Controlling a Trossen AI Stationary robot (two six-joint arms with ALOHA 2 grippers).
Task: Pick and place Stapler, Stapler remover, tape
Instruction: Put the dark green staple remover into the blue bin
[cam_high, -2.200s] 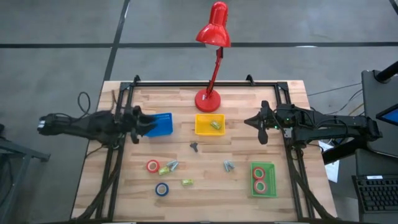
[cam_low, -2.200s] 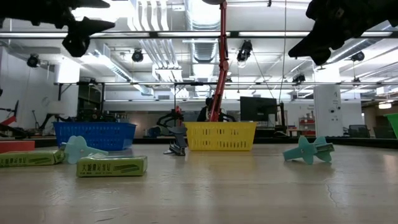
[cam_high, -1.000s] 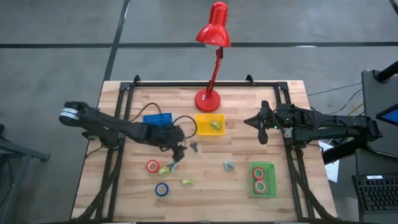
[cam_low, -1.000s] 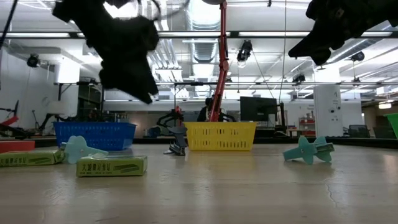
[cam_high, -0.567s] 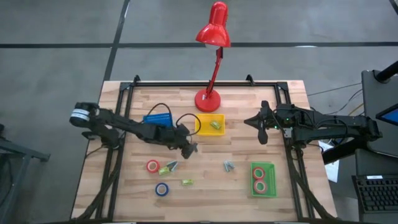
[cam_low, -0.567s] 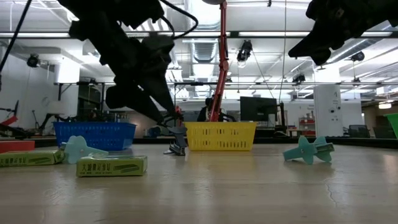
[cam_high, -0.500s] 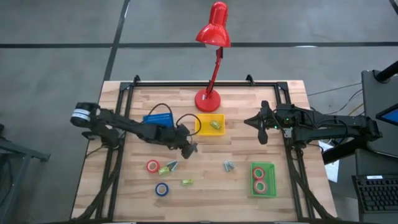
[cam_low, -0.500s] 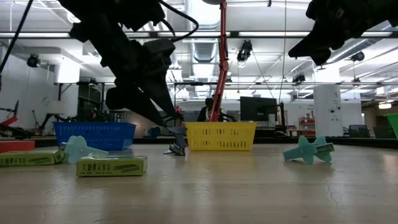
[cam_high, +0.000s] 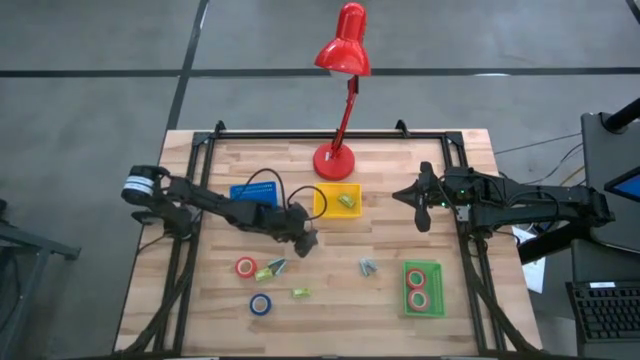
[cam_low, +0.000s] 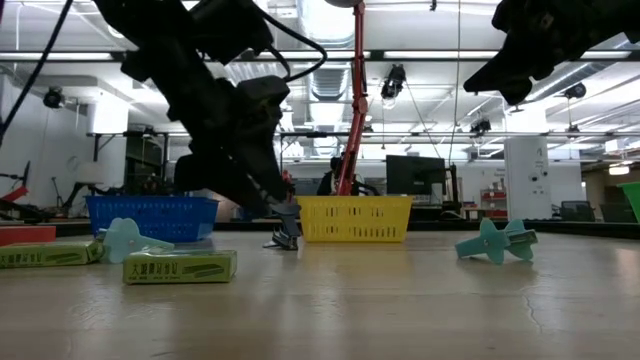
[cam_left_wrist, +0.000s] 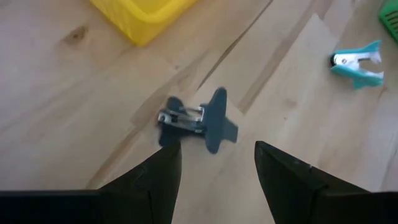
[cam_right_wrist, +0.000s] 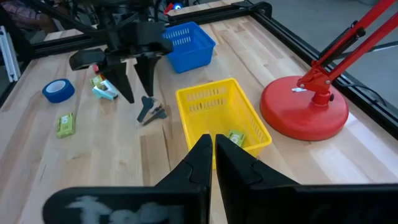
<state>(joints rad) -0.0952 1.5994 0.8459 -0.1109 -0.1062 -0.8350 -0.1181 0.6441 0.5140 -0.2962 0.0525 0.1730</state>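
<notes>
A wooden bench (cam_high: 400, 160) carries a red lamp (cam_high: 341, 90) and a yellow bin (cam_high: 337, 199) beside a blue bin (cam_high: 243, 189). The left gripper (cam_left_wrist: 212, 163) hangs low over a dark stapler remover (cam_left_wrist: 196, 120), fingers apart on either side of it, not touching. That remover lies on the wood just beside the yellow bin. The right gripper (cam_high: 422, 198) waits at the bench's right edge, fingers together.

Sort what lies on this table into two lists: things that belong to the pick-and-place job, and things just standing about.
Job:
- dark blue-grey staple remover, between the open left gripper
- teal staple remover
- red tape ring
- blue tape ring
- lime-green stapler
- yellow plastic bin, blue bin, green bin

Standing about:
- red desk lamp
- right gripper, waiting shut
</notes>
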